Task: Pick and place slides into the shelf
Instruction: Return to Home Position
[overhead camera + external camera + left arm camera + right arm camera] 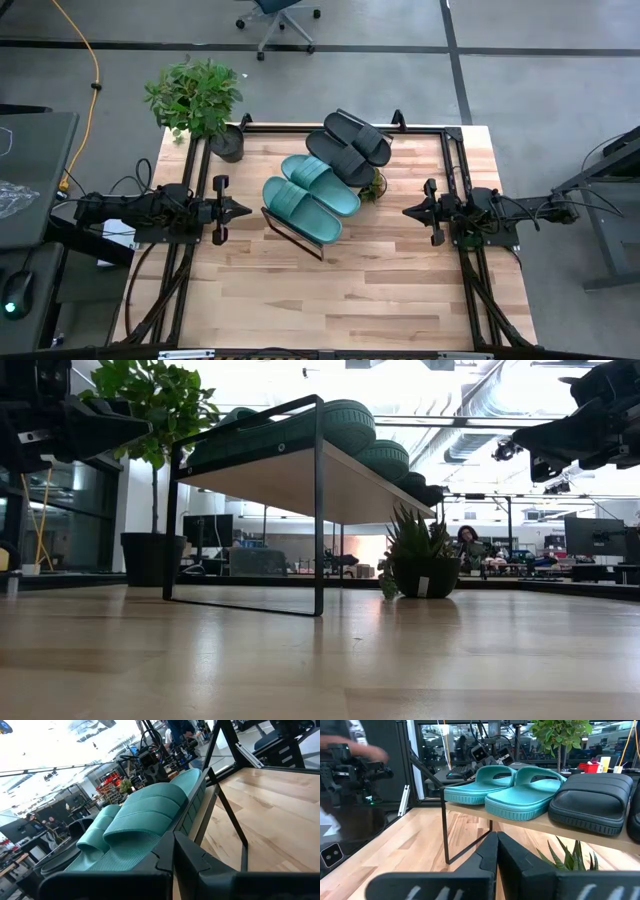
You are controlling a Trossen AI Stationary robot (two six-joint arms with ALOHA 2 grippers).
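On the shelf (300, 480) lie teal slides (300, 208) beside black slides (348, 148).

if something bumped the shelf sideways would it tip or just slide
Probably light and easy to shove: the shelf is only a board on thin metal legs. Pushed high, it might tip rather than slide. The slides on its top could slip off.
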